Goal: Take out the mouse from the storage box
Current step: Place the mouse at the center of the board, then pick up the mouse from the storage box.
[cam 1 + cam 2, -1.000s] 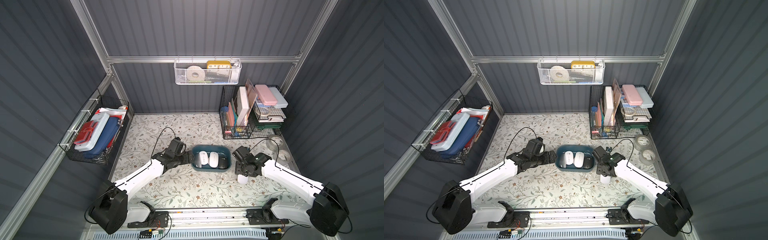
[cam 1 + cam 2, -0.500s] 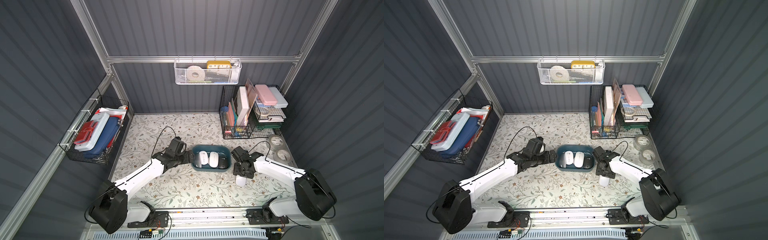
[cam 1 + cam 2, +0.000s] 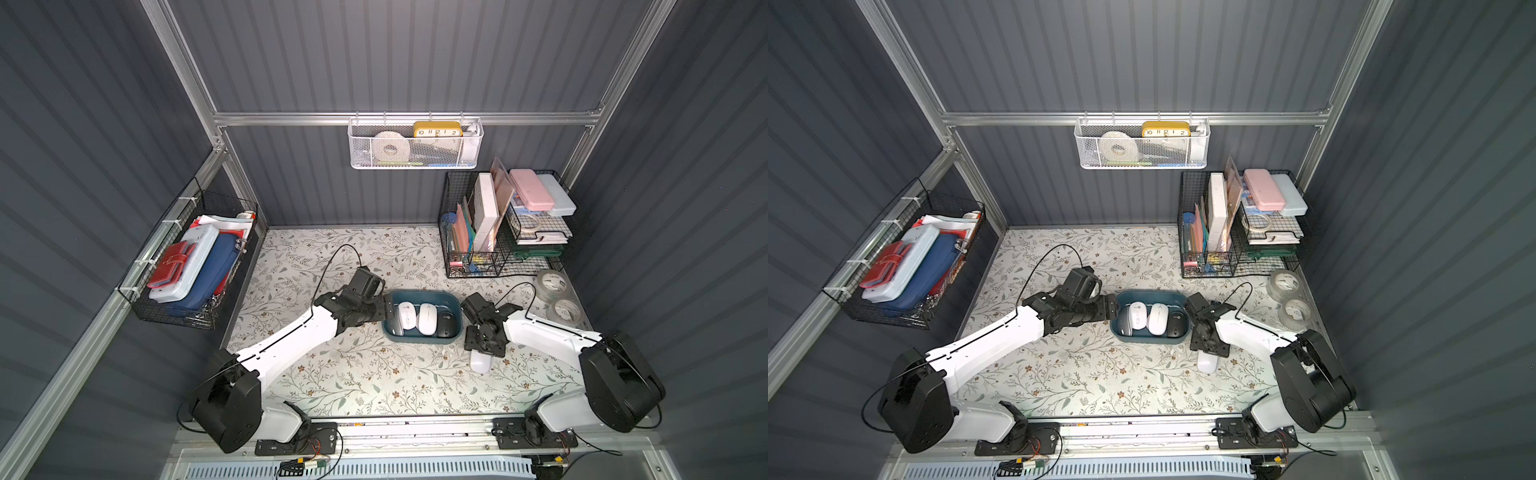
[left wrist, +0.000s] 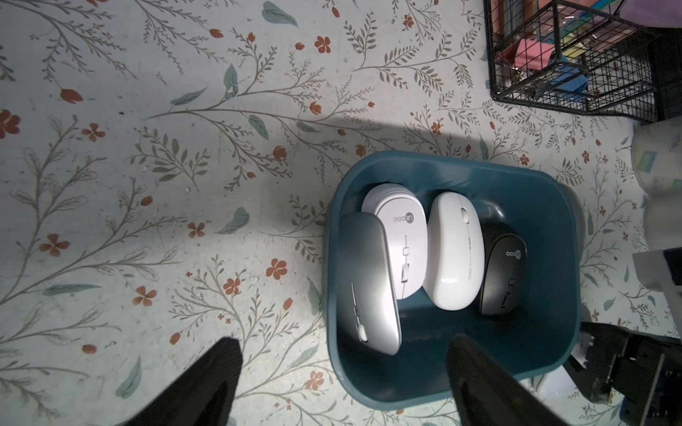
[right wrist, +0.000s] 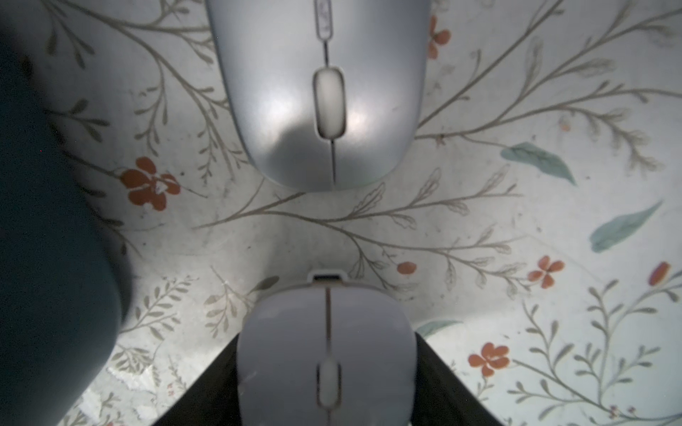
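The dark teal storage box [image 3: 422, 341] [image 3: 1150, 338] [image 4: 443, 162] sits mid-table and holds a silver mouse [image 4: 369, 280], two white ones [image 4: 402, 247] [image 4: 455, 250] and a black one [image 4: 502, 269]. My left gripper [image 3: 386, 313] [image 4: 343, 341] is open above the box's left side. Just right of the box, my right gripper [image 3: 482, 353] [image 5: 326, 387] points down at the table, opening around a pale mouse [image 5: 326, 332]. A second pale mouse [image 5: 321, 92] [image 3: 480, 363] [image 3: 1207, 365] lies just beyond it.
A black wire rack [image 3: 498, 232] of stationery stands at the back right, with two tape rolls [image 3: 550, 282] [image 3: 565, 309] in front of it. A wire basket [image 3: 195, 266] hangs on the left wall and a white mesh basket [image 3: 415, 143] on the back rail.
My right arm has folded in and its gripper has sunk a little toward the table beside the box. The left arm and the box have not moved.
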Controlling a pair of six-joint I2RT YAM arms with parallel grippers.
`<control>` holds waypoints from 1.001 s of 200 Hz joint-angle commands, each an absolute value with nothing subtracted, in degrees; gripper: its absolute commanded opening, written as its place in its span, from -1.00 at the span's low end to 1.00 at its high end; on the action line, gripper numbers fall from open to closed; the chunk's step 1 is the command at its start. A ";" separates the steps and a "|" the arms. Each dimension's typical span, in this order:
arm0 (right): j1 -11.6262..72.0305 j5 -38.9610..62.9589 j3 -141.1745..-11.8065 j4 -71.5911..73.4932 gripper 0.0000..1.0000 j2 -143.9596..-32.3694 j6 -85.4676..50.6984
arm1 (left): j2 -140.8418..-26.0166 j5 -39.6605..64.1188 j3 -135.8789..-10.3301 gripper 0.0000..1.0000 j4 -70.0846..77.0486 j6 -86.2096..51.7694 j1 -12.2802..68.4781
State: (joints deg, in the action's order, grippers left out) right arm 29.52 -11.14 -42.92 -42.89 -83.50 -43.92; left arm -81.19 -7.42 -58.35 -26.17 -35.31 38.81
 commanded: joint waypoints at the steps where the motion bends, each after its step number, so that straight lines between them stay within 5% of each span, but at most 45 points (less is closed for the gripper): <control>1: 29.31 -12.06 -42.99 -42.44 0.40 -83.42 -43.83 | -83.31 -9.83 -61.34 0.78 -30.64 -37.81 40.86; 200: 29.71 -8.00 -41.30 -38.85 0.54 -61.22 -40.53 | -110.93 -17.38 -84.29 0.30 -45.41 -44.64 47.50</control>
State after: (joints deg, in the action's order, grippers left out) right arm 29.58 -9.43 -42.28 -41.21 -62.59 -41.56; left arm -109.25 -15.68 -82.74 -42.46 -43.22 47.37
